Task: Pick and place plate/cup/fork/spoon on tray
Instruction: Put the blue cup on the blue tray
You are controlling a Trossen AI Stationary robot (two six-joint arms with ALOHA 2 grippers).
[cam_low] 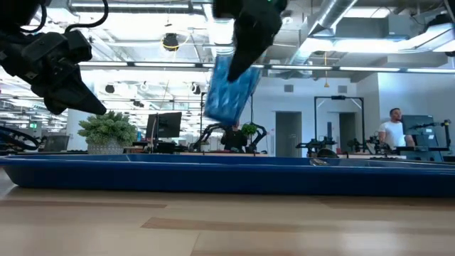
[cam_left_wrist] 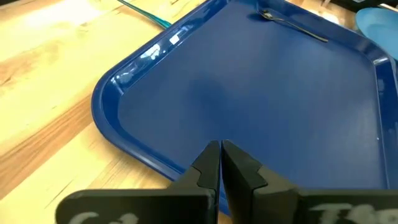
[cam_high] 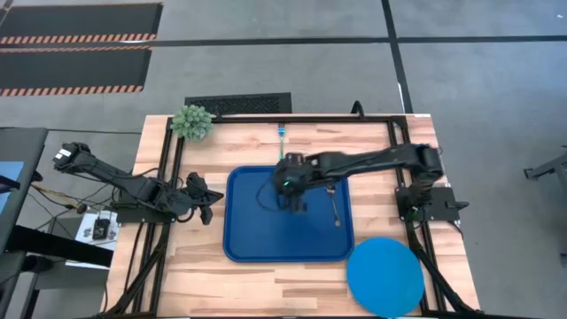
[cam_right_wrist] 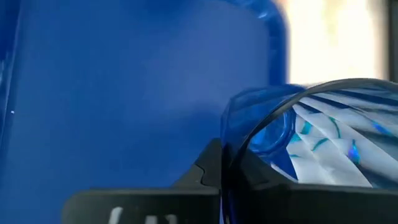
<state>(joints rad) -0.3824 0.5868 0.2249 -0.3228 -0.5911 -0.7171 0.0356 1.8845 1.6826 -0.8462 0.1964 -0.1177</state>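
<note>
My right end effector [cam_high: 292,188] is pinching the cup [cam_low: 231,87] by its rim and holding it up in the air over the middle of the tray [cam_high: 250,237]. The cup is not set down yet, so I think that is my job right now. The spoon [cam_high: 334,206] already lies inside the tray, on its right side. The fork [cam_high: 282,135] lies on the desk [cam_high: 248,275] past the far edge of the tray. The plate [cam_high: 385,276] rests on the desk near the tray's right front corner. So fork and plate are left. My left end effector [cam_left_wrist: 221,163] is pressed together, empty, waiting by the tray's left edge.
</note>
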